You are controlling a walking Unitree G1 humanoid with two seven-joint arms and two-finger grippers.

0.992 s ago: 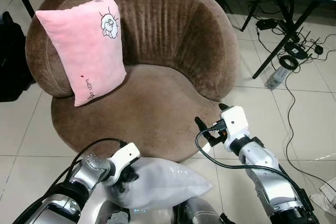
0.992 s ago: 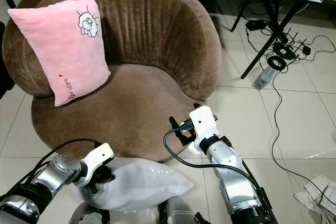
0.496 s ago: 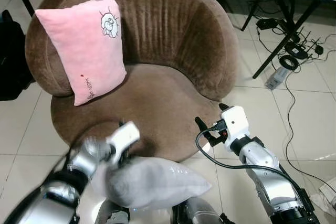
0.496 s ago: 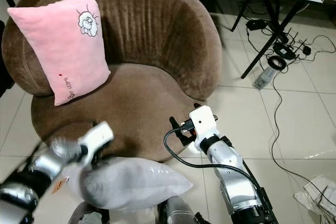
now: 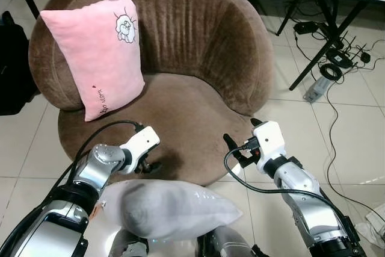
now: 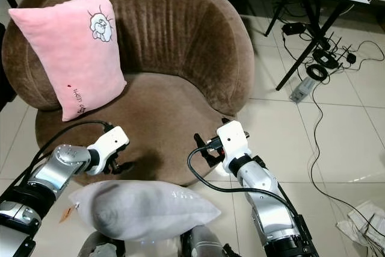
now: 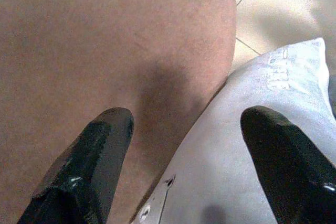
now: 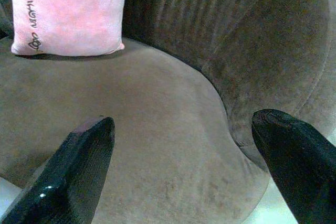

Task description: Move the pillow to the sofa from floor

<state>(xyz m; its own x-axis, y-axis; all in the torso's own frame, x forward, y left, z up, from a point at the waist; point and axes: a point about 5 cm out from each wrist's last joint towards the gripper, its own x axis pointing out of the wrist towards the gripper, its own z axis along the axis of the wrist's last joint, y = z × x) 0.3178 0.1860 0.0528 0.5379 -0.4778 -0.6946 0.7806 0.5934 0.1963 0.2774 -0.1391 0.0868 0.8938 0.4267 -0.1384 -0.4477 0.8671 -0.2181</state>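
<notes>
Round brown sofa (image 5: pixel 180 58) at centre, curved backrest far, seat edge near. Pale tiled floor (image 5: pixel 301 124) all around. Pink pillow (image 5: pixel 96 52) with a small cartoon, propped upright against the sofa's left back. Grey-white pillow (image 5: pixel 171 209) low at the near edge, just in front of the sofa, apart from both tools. Left tool (image 5: pixel 147 164) over the seat's near rim, just above the grey-white pillow, fingers (image 7: pixel 89 161) spread wide, gripping nothing. Right tool (image 5: pixel 237 148) at the seat's near right edge, fingers (image 8: pixel 79 161) also wide apart, empty. Cables (image 5: pixel 337 58) on the floor, far right.
</notes>
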